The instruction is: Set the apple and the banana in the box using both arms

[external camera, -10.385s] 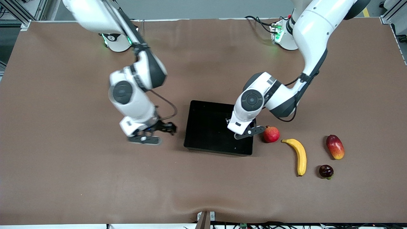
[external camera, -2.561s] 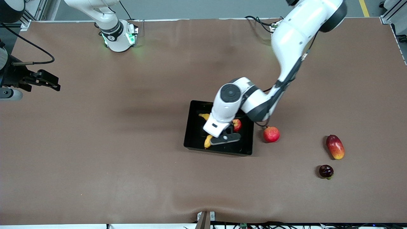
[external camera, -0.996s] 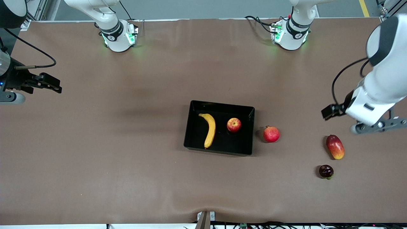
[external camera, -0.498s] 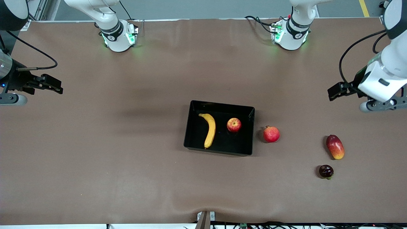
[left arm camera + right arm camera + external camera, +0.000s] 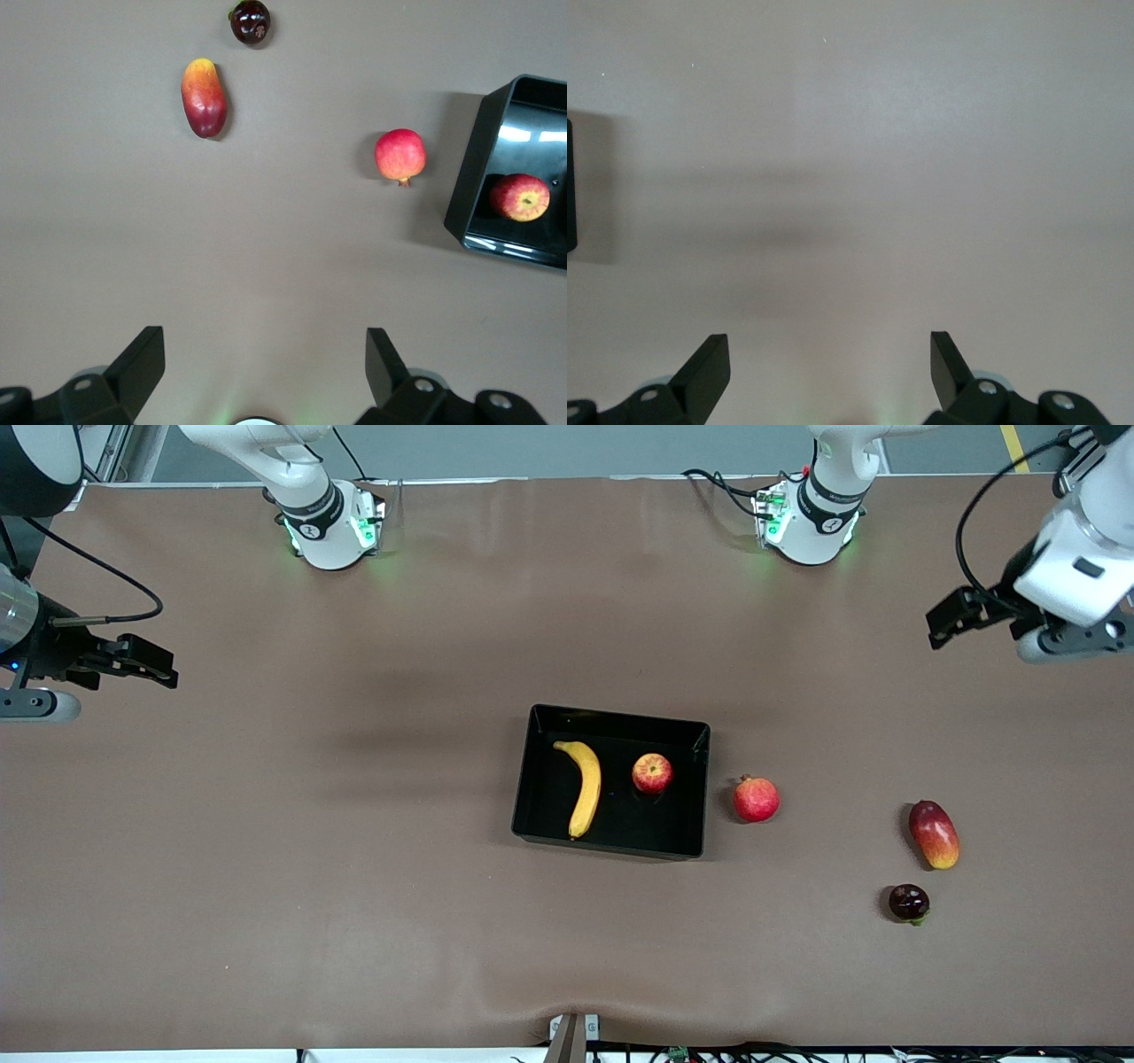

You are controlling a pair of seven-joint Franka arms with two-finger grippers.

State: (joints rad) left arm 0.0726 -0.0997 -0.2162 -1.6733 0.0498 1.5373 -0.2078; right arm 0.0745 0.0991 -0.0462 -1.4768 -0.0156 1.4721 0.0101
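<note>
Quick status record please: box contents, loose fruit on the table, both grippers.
box: black tray, mid-table
in box: banana and apple, lying apart
beside box: pomegranate, toward the left arm's end
loose fruit: mango; dark round fruit nearer the front camera
left gripper: open, empty, over bare table
right gripper: open, empty, over bare table

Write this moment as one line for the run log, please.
banana: in box | apple: in box beside banana | left tool: open, empty, above table | right tool: open, empty, above table
</note>
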